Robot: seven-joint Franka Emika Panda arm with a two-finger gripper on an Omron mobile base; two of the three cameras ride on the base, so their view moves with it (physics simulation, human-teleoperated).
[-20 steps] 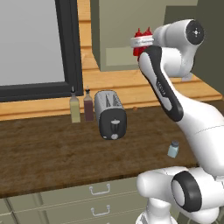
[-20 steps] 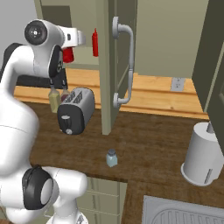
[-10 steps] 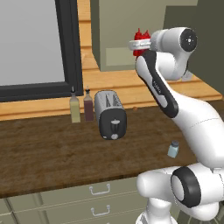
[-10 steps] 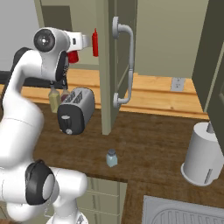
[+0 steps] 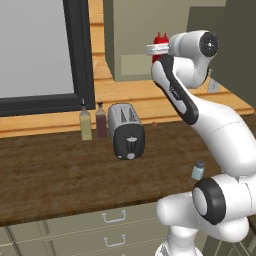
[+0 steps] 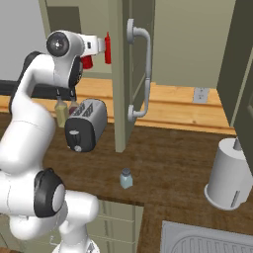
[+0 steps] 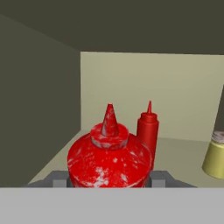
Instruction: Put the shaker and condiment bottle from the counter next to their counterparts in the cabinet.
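From the left base view, the white arm lifts the short, stout red squeeze bottle to the boxy olive-khaki wall cabinet, while the small pale blue-grey translucent shaker waits on the dark wood-grain counter

The right base view shows the two-finger gripper at the cabinet mouth

In the hand view its fingers clasp the glossy bottle just before the tall slim red bottle and beside it a yellowish-green shaker; setting it down on the flat shelf looks next
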